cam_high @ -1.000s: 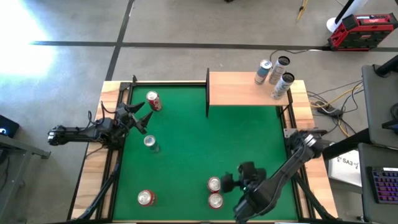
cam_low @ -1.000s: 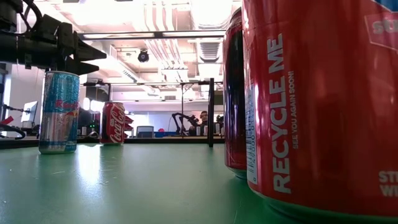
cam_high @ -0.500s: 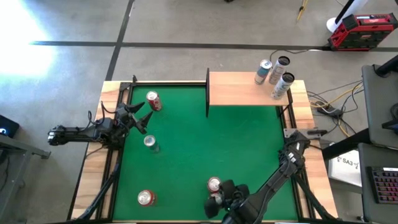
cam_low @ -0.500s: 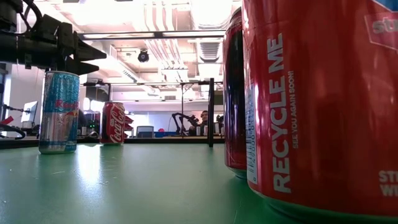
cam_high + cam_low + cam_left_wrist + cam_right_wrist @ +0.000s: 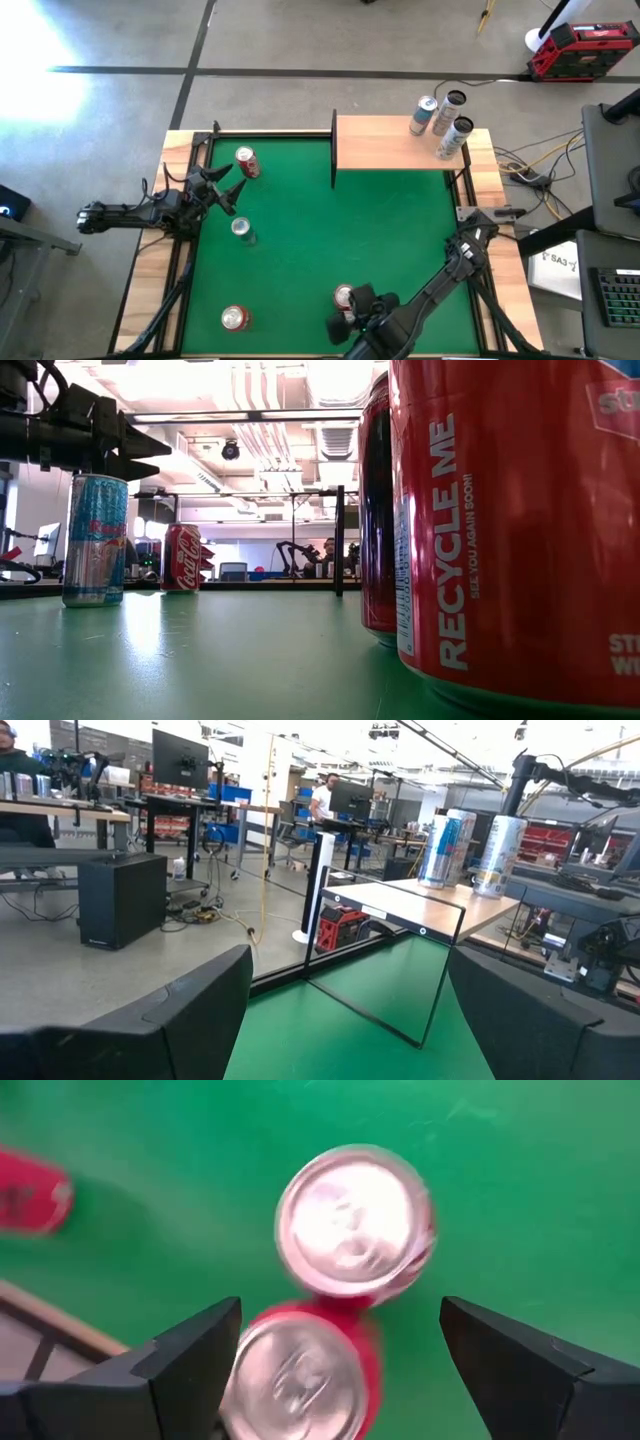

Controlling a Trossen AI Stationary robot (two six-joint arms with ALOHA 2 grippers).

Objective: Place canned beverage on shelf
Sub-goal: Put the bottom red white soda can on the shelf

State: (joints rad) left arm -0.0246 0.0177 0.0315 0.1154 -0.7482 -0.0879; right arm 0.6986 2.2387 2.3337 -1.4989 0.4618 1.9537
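Observation:
Two red cans stand upright side by side near the table's front edge; they show from above in the right wrist view, one can's top point(image 5: 355, 1220) and the other's point(image 5: 295, 1375). My right gripper point(image 5: 340, 1308) is open above them, pointing down, and touches nothing; in the high view it point(image 5: 350, 312) covers the nearer can, and the farther can point(image 5: 344, 296) shows. The shelf point(image 5: 395, 145), a light-wood board with black posts, stands at the far right. My left gripper point(image 5: 222, 186) is open and empty at the table's left side.
Three cans point(image 5: 440, 120) stand on the shelf's far right corner. A red can point(image 5: 246, 162), a slim pale can point(image 5: 241, 230) and another red can point(image 5: 234, 318) stand on the green felt at the left. The felt's middle point(image 5: 340, 230) is bare.
My right gripper has gone toward the table's left and near edges, from beside the two red cans to above them. The cans have stayed where they were.

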